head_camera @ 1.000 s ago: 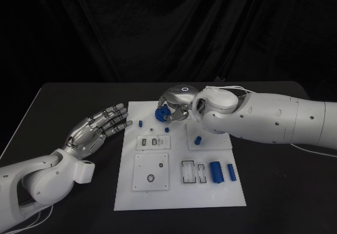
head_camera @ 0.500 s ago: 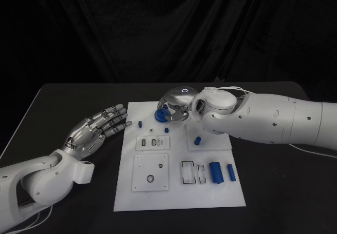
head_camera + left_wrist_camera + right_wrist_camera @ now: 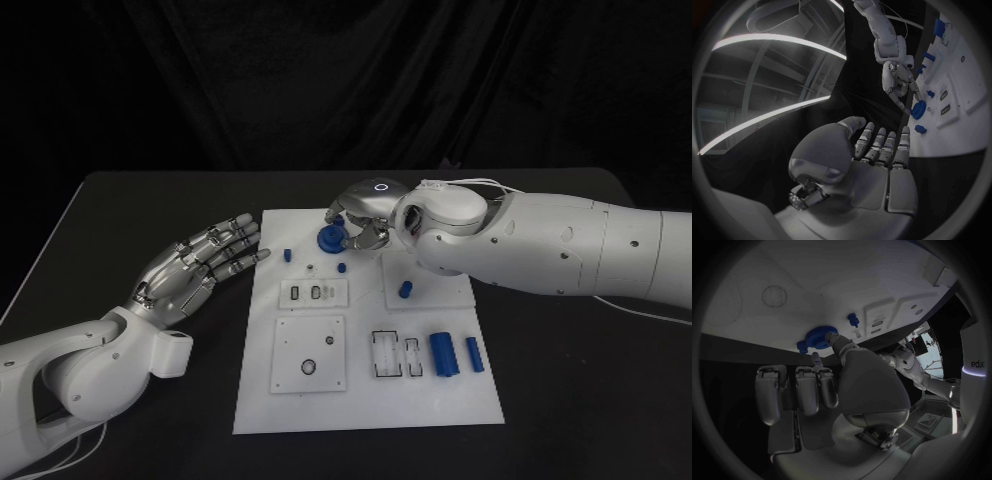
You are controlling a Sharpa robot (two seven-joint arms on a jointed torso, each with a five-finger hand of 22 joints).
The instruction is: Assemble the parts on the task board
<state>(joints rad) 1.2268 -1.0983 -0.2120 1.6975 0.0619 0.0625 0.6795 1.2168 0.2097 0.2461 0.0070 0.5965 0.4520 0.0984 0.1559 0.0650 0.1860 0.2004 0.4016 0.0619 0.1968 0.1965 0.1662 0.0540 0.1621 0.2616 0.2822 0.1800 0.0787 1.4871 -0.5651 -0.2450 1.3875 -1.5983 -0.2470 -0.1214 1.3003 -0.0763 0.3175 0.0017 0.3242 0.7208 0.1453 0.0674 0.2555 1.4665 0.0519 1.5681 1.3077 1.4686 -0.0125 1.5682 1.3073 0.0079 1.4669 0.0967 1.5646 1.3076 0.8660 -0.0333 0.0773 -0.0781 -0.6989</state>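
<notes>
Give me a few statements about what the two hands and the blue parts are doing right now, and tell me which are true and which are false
1. The right hand holds a round blue part near the far end of the task board. True.
2. The left hand grips a blue cylinder. False: it holds nothing, its fingers spread, hovering above the black table beside the board's left edge.
3. Two blue cylinders lie side by side on the board's right half. True.
4. The task board sits on a wooden table. False: the table is black.
5. The round blue part lies flat in a slot near the board's near edge. False: it is at the right hand's fingertips at the far end.
</notes>
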